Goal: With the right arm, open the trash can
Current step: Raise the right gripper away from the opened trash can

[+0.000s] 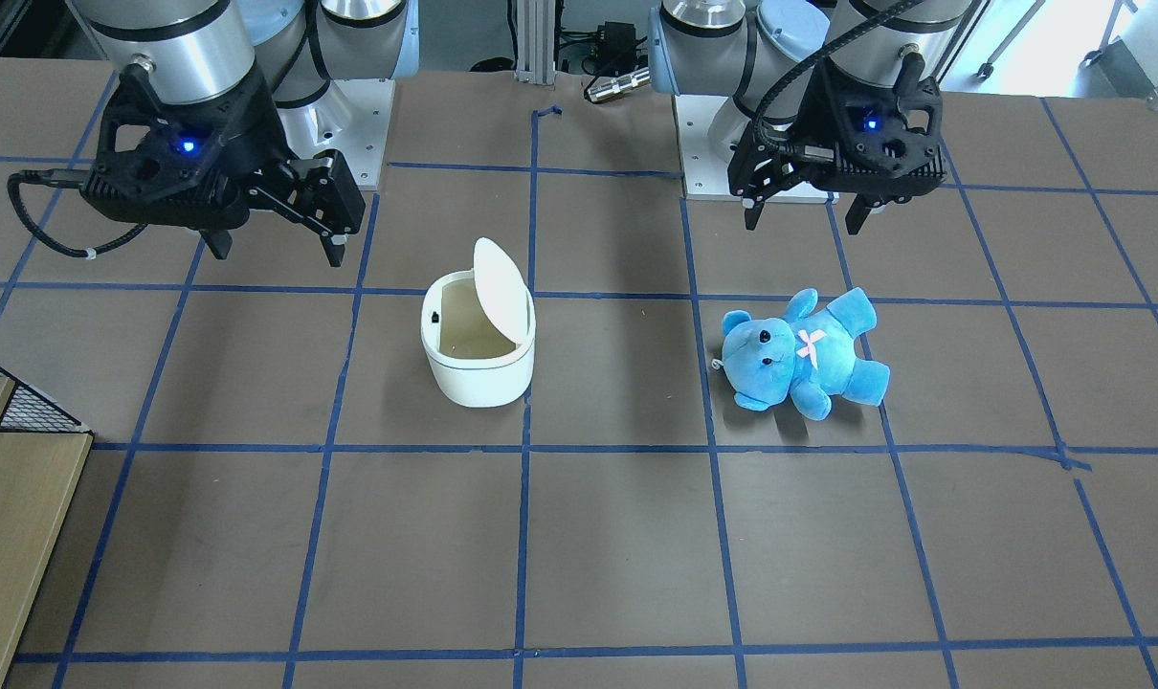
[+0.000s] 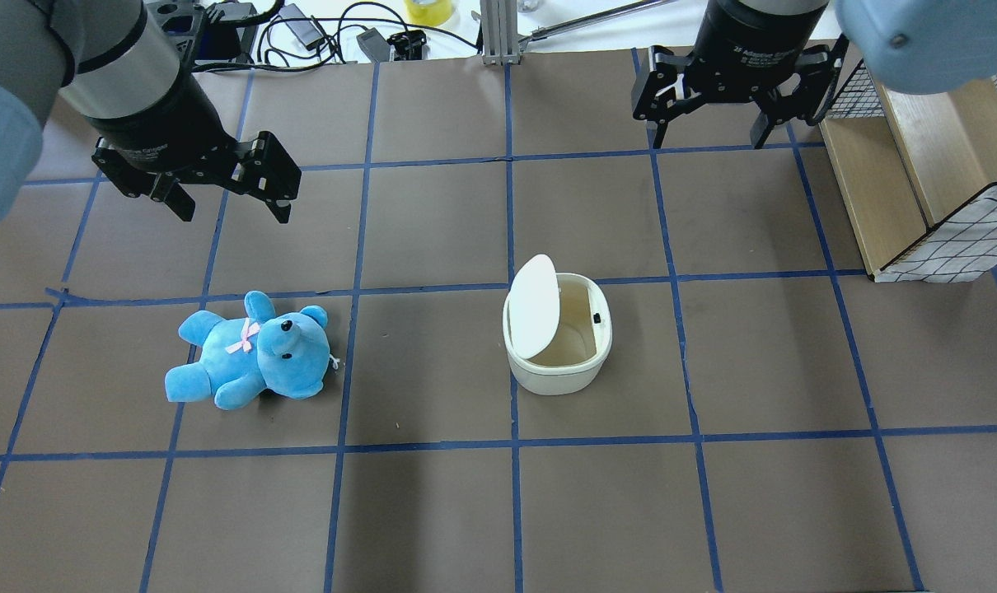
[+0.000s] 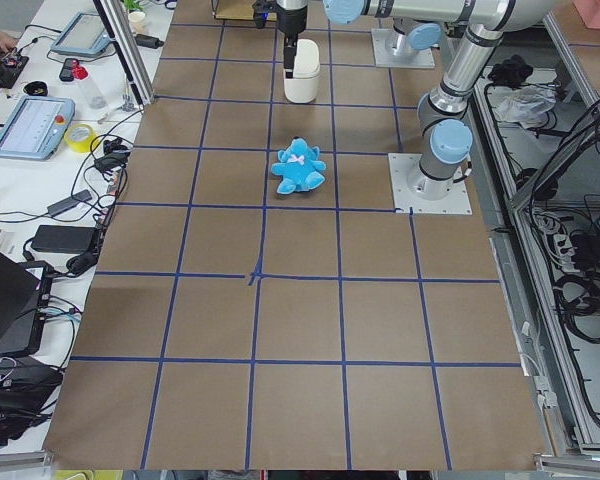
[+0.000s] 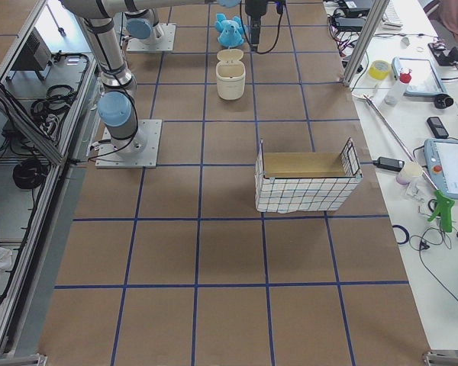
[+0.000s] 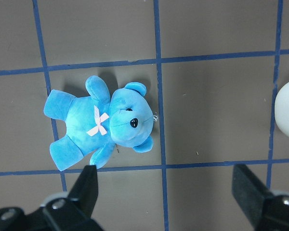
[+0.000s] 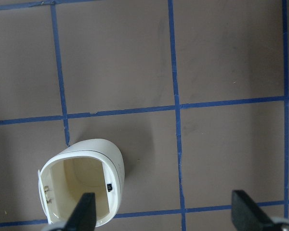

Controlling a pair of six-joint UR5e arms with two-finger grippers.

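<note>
The white trash can (image 1: 478,383) stands near the table's middle with its lid (image 1: 501,285) flipped upright and the beige inside showing. It also shows in the overhead view (image 2: 558,375) and the right wrist view (image 6: 113,159). My right gripper (image 2: 717,136) is open and empty. It hangs above the table, behind the can and off to its right in the overhead view, clear of it. In the front-facing view the right gripper (image 1: 278,251) is at upper left. My left gripper (image 2: 231,212) is open and empty, above and behind the blue teddy bear (image 2: 251,350).
A wood-and-wire-mesh basket (image 2: 919,165) stands at the table's right edge, close beside the right arm. The teddy (image 5: 101,122) lies on its back to the left of the can. Cables and tools lie beyond the table's far edge.
</note>
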